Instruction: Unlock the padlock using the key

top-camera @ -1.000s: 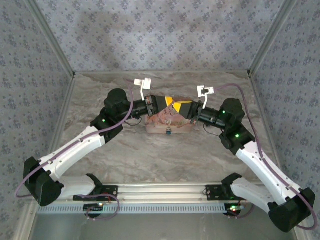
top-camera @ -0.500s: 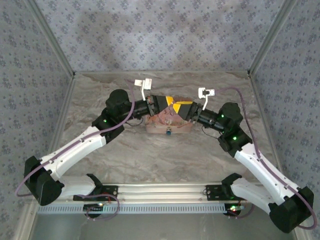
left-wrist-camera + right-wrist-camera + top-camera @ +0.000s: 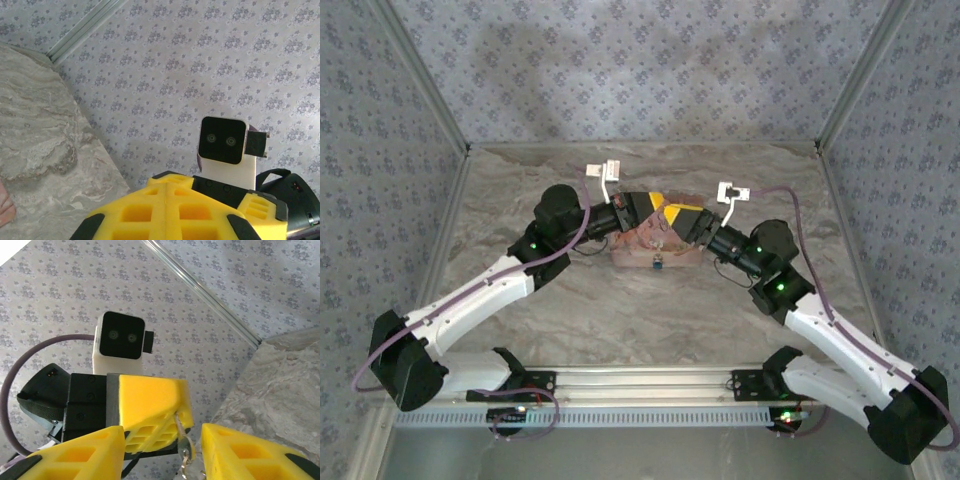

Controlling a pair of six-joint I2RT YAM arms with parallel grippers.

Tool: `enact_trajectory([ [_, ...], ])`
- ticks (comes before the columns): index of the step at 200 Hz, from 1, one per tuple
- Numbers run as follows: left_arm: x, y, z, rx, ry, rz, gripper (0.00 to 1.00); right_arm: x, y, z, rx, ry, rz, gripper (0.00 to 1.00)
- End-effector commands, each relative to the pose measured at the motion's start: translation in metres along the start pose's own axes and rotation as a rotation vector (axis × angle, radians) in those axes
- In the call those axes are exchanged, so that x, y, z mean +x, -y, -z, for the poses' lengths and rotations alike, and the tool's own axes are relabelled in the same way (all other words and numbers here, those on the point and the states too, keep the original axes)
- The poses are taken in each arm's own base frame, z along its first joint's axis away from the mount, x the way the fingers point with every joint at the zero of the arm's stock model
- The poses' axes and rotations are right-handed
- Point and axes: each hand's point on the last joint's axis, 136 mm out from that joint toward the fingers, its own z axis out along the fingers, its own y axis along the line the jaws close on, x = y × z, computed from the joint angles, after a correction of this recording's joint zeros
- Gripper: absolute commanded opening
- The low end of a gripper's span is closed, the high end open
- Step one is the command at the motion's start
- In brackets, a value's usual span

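The padlock (image 3: 658, 263) is a tiny blue spot at the near edge of the pink box (image 3: 638, 250), below both grippers. My left gripper (image 3: 658, 203) hovers over the box, shut on the key (image 3: 178, 426), a thin metal sliver sticking out of the seam between its yellow fingers (image 3: 150, 405), with a small ring (image 3: 186, 454) hanging under it. My right gripper (image 3: 162, 434) faces it, open. Its yellow fingers (image 3: 75, 455) stand either side of the key without touching it. In the left wrist view the left gripper (image 3: 165, 200) is pressed shut.
The pink box lies mid-table on the marble-patterned top (image 3: 620, 310). Patterned walls (image 3: 640, 70) close in the back and both sides. The right wrist's camera block (image 3: 222, 141) sits close in front of the left gripper. A metal rail (image 3: 640, 378) runs along the near edge.
My right gripper has gone from shut to open around the key. The right arm's elbow has shifted left and nearer. The left gripper stays shut on the key.
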Motion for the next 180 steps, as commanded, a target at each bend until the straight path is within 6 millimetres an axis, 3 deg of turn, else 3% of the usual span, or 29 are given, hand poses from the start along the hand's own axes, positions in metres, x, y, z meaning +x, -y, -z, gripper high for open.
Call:
enact_trajectory([
  [1, -0.0150, 0.0187, 0.0071, 0.056, 0.065, -0.016, 0.00, -0.0062, -0.0094, -0.0039, -0.030, 0.038, 0.007, 0.42],
  [63, -0.0175, 0.0164, 0.0121, 0.052, 0.094, -0.011, 0.00, 0.0018, -0.0033, -0.0073, -0.014, 0.020, -0.005, 0.36],
  [133, -0.0180, 0.0177, 0.0145, 0.062, 0.100, -0.009, 0.00, 0.0020, -0.0035, -0.0091, -0.014, 0.021, 0.001, 0.04],
  [180, -0.0145, 0.0185, 0.0147, 0.070, 0.084, -0.010, 0.00, 0.0002, -0.0030, -0.0080, -0.005, 0.023, 0.028, 0.00],
])
